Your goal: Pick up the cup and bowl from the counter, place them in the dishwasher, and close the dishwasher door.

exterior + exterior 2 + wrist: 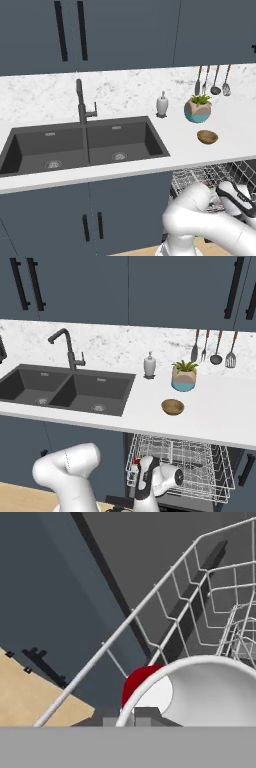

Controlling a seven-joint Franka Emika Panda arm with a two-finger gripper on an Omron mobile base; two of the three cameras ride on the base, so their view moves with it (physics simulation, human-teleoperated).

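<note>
Down low, the gripper (136,466) is at the left front corner of the silver rack (180,463) that is pulled out of the dishwasher (240,476). Its fingers pinch the rim of the cup (200,687), which is white with a red patch on its outside. In the hand view the cup looks empty and sits right against the rack wires. Up on the counter (220,406), the small brown bowl (173,406) sits alone, near the front edge, and nothing is in it. A plant pot (184,376) with green leaves stands just behind the bowl. Both dark sink (65,388) tubs hold nothing.
</note>
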